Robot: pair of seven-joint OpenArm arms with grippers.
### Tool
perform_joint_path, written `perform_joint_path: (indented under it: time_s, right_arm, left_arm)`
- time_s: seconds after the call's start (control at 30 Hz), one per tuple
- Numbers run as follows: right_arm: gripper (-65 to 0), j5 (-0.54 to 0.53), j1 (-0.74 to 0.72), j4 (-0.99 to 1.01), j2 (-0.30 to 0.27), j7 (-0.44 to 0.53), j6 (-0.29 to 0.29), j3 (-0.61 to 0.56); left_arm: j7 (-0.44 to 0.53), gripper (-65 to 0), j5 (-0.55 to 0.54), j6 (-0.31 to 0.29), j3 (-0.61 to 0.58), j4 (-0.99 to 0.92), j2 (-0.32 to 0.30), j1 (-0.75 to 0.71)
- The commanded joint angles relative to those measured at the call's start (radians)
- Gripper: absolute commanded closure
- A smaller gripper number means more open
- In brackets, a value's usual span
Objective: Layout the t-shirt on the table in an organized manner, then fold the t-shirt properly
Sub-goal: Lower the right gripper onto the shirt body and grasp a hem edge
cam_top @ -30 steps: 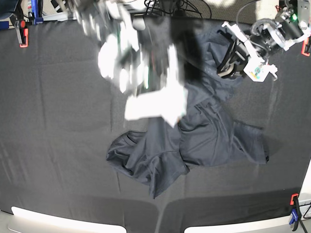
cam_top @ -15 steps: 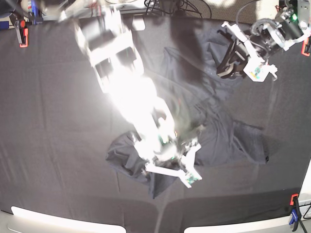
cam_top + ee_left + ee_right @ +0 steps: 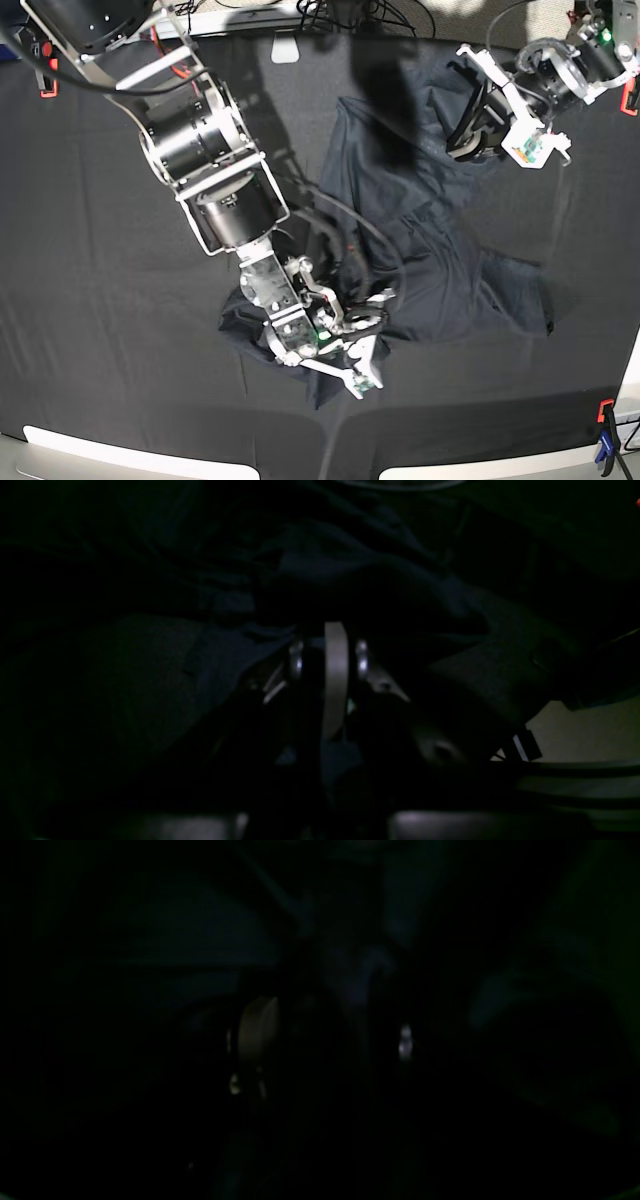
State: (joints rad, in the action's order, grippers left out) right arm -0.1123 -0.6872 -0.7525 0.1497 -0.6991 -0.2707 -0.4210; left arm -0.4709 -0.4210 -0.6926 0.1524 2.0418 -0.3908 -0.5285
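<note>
T-shirt (image 3: 440, 270): soft navy cloth, faint sheen, creased. Table (image 3: 110, 330) cover: matt black cloth. Right arm (image 3: 205, 160): glossy black and bare metal housings.

Clamps (image 3: 44, 68) at table corners

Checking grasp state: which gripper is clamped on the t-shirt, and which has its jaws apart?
The left gripper, at the far edge of the table, is shut on the t-shirt. The right gripper, low over the shirt's near hem, has its jaws spread.
</note>
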Motion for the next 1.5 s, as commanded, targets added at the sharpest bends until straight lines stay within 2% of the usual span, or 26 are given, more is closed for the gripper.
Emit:
perform_joint_path:
  time_s: [0.0,0.1,0.23,0.47,0.53,0.63,0.67,0.77,0.83,0.97,1.17,1.3,1.4,1.47]
  right_arm:
    - [-28.2,-0.028,-0.04,-0.017,0.007,0.023,-0.011,0.002]
    - [-28.2,-0.068,-0.035,-0.017,0.007,0.023,-0.022,0.002]
    - [-28.2,-0.039,-0.006,-0.017,0.007,0.023,-0.021,0.002]
    - [-27.9,0.125,0.056,-0.017,0.007,0.098,-0.007,0.002]
    - [-21.9,0.148,0.053,-0.017,0.007,0.113,-0.004,0.002]
    - [-3.7,0.215,0.047,-0.018,0.007,0.14,-0.001,0.002]
    - [0.0,0.248,0.044,-0.018,0.007,0.141,-0.001,0.002]
    - [0.0,0.354,0.035,-0.034,0.007,0.137,0.005,0.002]
    - [0.0,0.391,0.037,-0.085,0.007,0.079,0.011,0.002]
    - [0.0,0.394,0.046,-0.227,0.006,-0.062,0.018,0.002]
    - [0.0,0.394,0.148,-0.505,-0.053,-0.172,0.017,0.002]
    - [0.0,0.394,0.251,-0.686,-0.111,-0.208,0.017,0.003]
    - [0.0,0.383,0.309,-0.774,-0.148,-0.19,0.017,0.003]
    - [0.0,0.336,0.319,-0.78,-0.159,-0.173,0.017,0.003]
  left_arm:
    - [0.028,-4.2,-0.016,-0.006,0.006,0.017,-0.006,0.0]
    - [0.028,-4.2,-0.017,-0.006,0.006,0.017,-0.005,0.0]
    - [0.031,-4.2,-0.016,-0.006,0.006,0.017,-0.006,0.0]
    - [0.032,-4.2,-0.017,-0.006,0.006,0.017,-0.006,0.0]
    - [0.032,-4.2,-0.016,-0.006,0.006,0.017,-0.006,0.0]
    - [0.031,-4.2,-0.016,-0.006,0.006,0.017,-0.006,0.0]
    - [0.031,-4.2,-0.016,-0.006,0.006,0.017,-0.006,0.0]
    - [0.031,-4.2,-0.016,-0.006,0.006,0.017,-0.005,-0.001]
    - [0.031,-4.2,-0.016,-0.006,0.006,0.017,-0.006,0.0]
    - [0.031,-4.2,-0.016,-0.006,0.006,0.017,-0.005,0.0]
    - [0.031,-4.2,-0.015,-0.006,0.006,0.017,-0.006,0.0]
    - [0.031,-4.2,-0.014,-0.006,0.006,0.017,-0.006,0.0]
    - [0.032,-4.2,-0.014,-0.006,0.006,0.017,-0.006,0.0]
    - [0.032,-4.2,-0.014,-0.006,0.006,0.017,-0.006,0.0]
